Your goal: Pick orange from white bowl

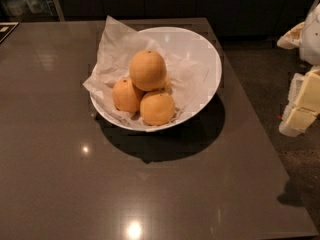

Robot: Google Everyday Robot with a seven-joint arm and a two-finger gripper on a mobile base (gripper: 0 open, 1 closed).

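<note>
The white bowl [202,59] stands on the dark grey table, lined with crumpled white paper [112,54]. Four round fruits lie in it. The orange [148,70], the largest, sits on top of two smaller oranges, one at the left [126,95] and one at the front [157,108]. My gripper [303,101] is at the right edge of the view, off the table's right side, well apart from the bowl. Only its pale yellowish and white parts show.
The dark grey table [75,184] has its right edge running down towards the lower right corner, with dark floor [270,79] beyond it. Dark cabinets stand behind the table. A dark object lies at the far left edge [6,30].
</note>
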